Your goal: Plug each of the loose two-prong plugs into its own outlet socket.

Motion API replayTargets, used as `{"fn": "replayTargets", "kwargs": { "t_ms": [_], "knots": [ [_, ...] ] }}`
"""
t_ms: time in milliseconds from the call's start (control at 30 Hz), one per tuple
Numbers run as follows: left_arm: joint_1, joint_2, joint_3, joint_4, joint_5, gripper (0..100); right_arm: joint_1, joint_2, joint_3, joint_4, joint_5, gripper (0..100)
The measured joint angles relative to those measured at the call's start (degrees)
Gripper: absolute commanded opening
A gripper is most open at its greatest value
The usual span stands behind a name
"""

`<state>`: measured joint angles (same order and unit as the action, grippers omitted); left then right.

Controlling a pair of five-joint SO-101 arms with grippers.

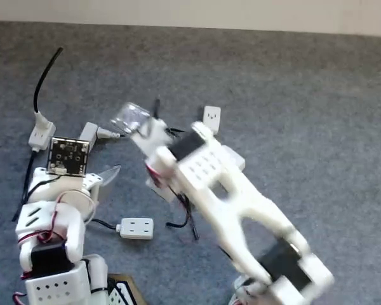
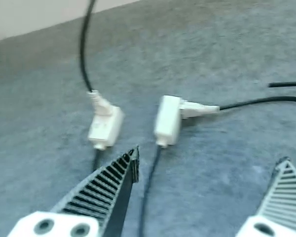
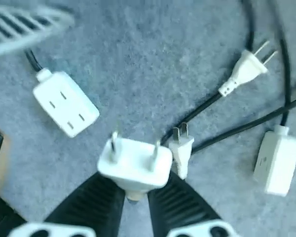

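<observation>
My right gripper (image 3: pixel 136 191) is shut on a white two-prong plug (image 3: pixel 133 165), prongs pointing away, held above the carpet. Below it lie a white outlet socket (image 3: pixel 66 103), a loose plug (image 3: pixel 180 147) on a black cable and a second loose plug (image 3: pixel 246 66). Another socket (image 3: pixel 276 160) lies farther off. My left gripper (image 2: pixel 207 173) is open over the carpet. Ahead of it lie two sockets (image 2: pixel 104 126) (image 2: pixel 168 120), each with a plug in it. In the high view the right gripper (image 1: pixel 132 119) hangs near a free socket.
Grey carpet (image 1: pixel 305 95) covers the surface. A free socket (image 1: pixel 211 116) lies at the back middle and another (image 1: pixel 136 227) near the left arm (image 1: pixel 57 216). Black cables (image 1: pixel 44 76) trail across the left side. The right half of the carpet is open.
</observation>
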<state>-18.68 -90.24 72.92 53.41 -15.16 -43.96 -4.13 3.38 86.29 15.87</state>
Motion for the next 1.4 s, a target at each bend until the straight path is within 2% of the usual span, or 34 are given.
{"fn": "replayTargets", "kwargs": {
  "t_ms": [100, 200, 400, 500, 667, 767, 867, 1000, 1100, 1200, 1400],
  "knots": [
    [-5.19, 2.73, -1.05, -2.37, -2.37, 40, 0.00, 14.07, -15.12, 4.84, 0.35, 0.5],
    [-9.49, 10.81, -5.71, -4.40, -4.57, 40, 0.00, 24.62, -26.64, 5.54, 0.35, 0.5],
    [-18.20, 42.90, -27.96, -3.69, -8.18, 40, 0.18, 34.55, -31.56, 3.78, 0.35, 0.6],
    [-22.59, 64.35, -45.63, 4.84, -10.73, 40, 0.18, 35.08, -29.45, 2.90, 0.35, 0.6],
    [-27.78, 98.73, -80.44, 26.29, -14.24, 40, 0.18, 35.08, -21.01, -2.81, 0.35, 0.6],
    [-29.01, 114.64, -100.13, 36.31, -15.47, 40, 0.18, 33.85, -13.89, -8.79, 0.35, 0.6],
    [-29.19, 126.42, -116.48, 41.93, -15.74, 40, 0.26, 27.34, -3.96, -16.44, 0.18, 0.6],
    [-29.80, 137.85, -130.81, 45.19, -15.74, 40, 0.97, 15.47, 12.66, -26.37, 0.18, 0.9],
    [-29.98, 143.21, -135.74, 45.54, -15.74, 40, 2.81, 8.44, 21.89, -28.13, 0.44, 1.2],
    [-29.98, 145.49, -137.49, 45.54, -16.79, 40, 5.27, 3.43, 23.03, -24.53, 2.29, 5.6],
    [-29.98, 145.76, -138.02, 45.54, -17.14, 40, 7.82, 1.23, 17.14, -7.91, 7.56, 8.0]
  ]
}}
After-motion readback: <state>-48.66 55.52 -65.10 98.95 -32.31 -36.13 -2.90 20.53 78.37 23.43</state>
